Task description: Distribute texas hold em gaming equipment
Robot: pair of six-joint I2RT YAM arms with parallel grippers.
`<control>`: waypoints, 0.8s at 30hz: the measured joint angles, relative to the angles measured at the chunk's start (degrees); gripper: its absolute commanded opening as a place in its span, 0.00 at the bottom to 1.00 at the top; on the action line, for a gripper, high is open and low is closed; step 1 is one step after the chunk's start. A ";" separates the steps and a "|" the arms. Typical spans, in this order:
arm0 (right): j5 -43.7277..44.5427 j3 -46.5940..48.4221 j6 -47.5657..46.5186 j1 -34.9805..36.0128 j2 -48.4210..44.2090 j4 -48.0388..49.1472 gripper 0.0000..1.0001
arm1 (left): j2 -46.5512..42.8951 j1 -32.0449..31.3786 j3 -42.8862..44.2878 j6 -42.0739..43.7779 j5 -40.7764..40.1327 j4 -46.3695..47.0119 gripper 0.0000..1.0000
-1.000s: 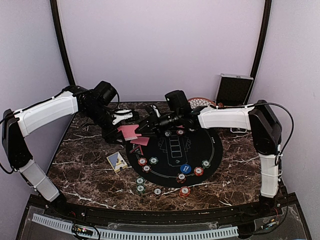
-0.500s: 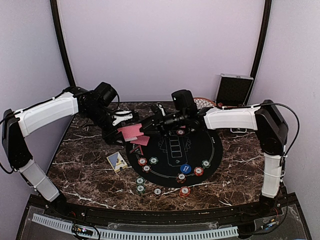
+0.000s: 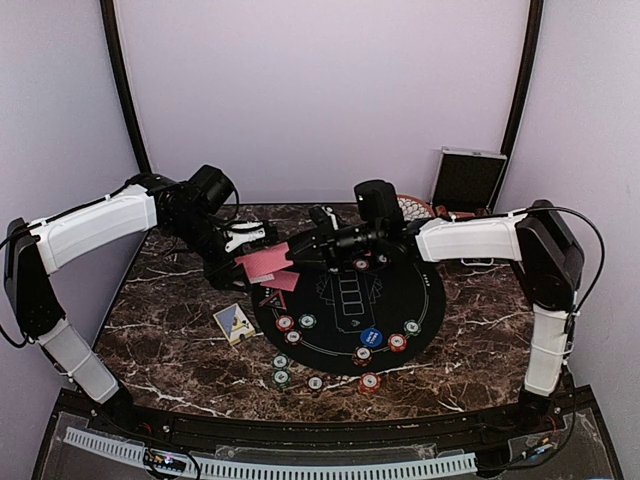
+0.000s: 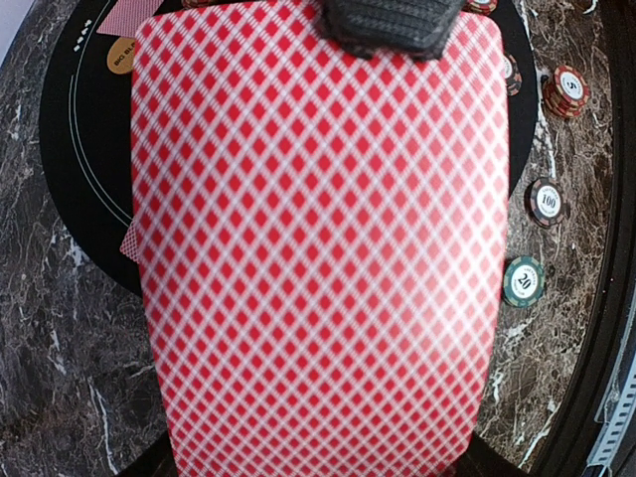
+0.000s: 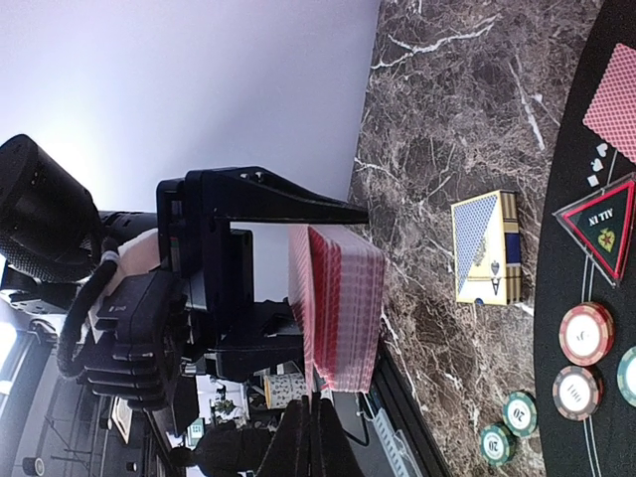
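My left gripper [image 3: 248, 258] is shut on a deck of pink-red-backed playing cards [image 3: 264, 262], held above the table's left-centre. The diamond-patterned back of the deck [image 4: 318, 248] fills the left wrist view and hides my left fingers. My right gripper [image 3: 298, 250] reaches in from the right. In the right wrist view the top card [image 5: 301, 298] stands slightly apart from the deck [image 5: 350, 308], and my right gripper [image 5: 314, 429] is shut on its edge. Red, green and white poker chips [image 3: 285, 323] and a blue button disc [image 3: 370, 337] lie on the black round mat [image 3: 410, 290].
A blue-and-yellow card box [image 3: 234, 322] lies left of the mat. Loose pink cards [image 3: 283, 282] and a triangular all-in marker [image 5: 601, 227] lie on the mat. Several chips [image 3: 281, 377] sit in front of it. A patterned bowl [image 3: 412, 205] and a silver case [image 3: 468, 180] stand back right.
My right gripper has closed on the deck's top card, and the right wrist has shifted to the right. The left arm and deck have stayed put.
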 measured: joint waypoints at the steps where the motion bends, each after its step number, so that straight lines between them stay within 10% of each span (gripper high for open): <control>1: -0.07 -0.63 0.02 -0.20 -0.26 0.09 0.00 | 0.00 0.00 0.00 0.00 -0.02 0.00 0.00; 24: -1.09 -7.39 0.48 -2.54 -6.21 1.18 0.00 | 0.00 0.00 -0.37 0.04 -0.20 -0.02 0.00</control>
